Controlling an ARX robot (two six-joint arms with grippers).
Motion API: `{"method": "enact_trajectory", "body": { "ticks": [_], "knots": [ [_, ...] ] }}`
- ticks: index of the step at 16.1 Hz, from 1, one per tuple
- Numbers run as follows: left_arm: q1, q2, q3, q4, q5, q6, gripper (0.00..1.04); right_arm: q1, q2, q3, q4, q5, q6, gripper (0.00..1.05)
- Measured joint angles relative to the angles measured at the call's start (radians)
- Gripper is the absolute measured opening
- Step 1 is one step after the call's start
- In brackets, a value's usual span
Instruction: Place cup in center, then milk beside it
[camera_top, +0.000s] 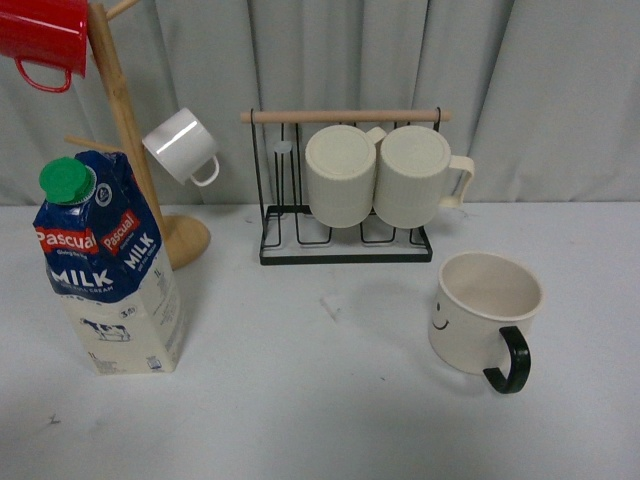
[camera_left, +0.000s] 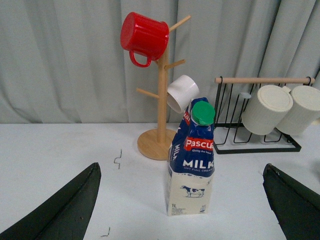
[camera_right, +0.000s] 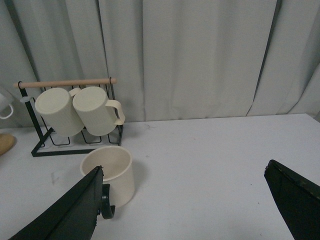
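Altogether five cups (camera_top: 487, 312), one milk (camera_top: 105, 270).

The milk (camera_top: 108, 275) carton reads "Pascual" on red labels and "MILK" in white — "1L" is legible too.

Back left you've got a wooden mug tree (camera_top: 122, 120), a red mug (camera_top: 42, 35) hanging up top and a small white mug (camera_top: 180, 145) lower down. Centre back, a black wire rack (camera_top: 345, 258) holds two ribbed cream mugs (camera_top: 340, 175) side by side. There's a grey curtain (camera_top: 560, 90) behind and a white table (camera_top: 300, 410) underneath.
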Motion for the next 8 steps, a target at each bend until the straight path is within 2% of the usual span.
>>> {"method": "enact_trajectory", "body": {
  "ticks": [8],
  "knots": [
    [0.0,0.0,0.0,0.0,0.0,0.0,0.98,0.0,0.0,0.0,0.0,0.0,0.0,0.98]
  ]
}}
